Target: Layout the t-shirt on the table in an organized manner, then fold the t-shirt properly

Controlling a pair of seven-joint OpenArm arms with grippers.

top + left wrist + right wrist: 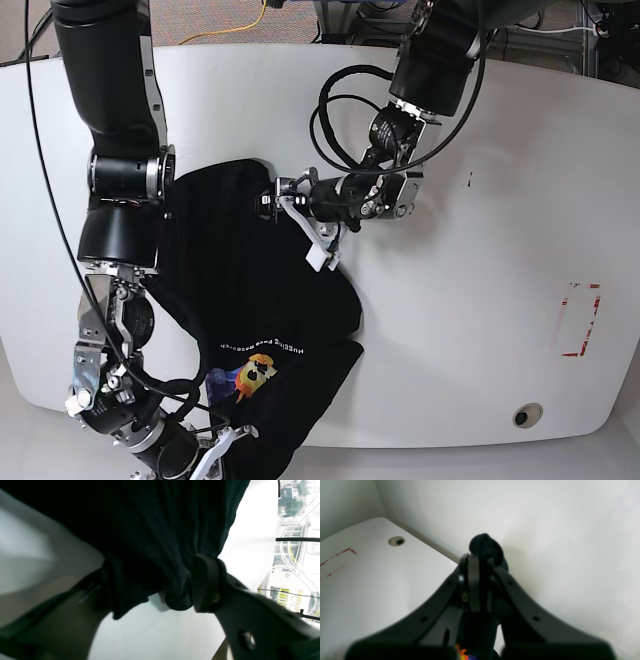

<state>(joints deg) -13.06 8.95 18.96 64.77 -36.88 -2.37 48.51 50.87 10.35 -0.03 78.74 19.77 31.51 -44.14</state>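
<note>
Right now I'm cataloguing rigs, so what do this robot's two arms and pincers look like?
Both arms are bulky glossy black cylinders with silver joint rings and looping black cables. The left pincer has a whitish bracket beside its dark finger tips in the base view; its wrist view shows dark curved fingers. The right pincer has matching matte black curved fingers.

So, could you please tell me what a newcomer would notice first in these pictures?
Most striking is the black short-sleeved cloth t-shirt, rumpled on the near-left part of the glossy white table, its small orange-yellow cartoon print facing up. Both arms are at it: the right gripper pinches a wad at the near edge, while the left gripper, fingers apart, straddles bunched cloth at the far edge.
</note>
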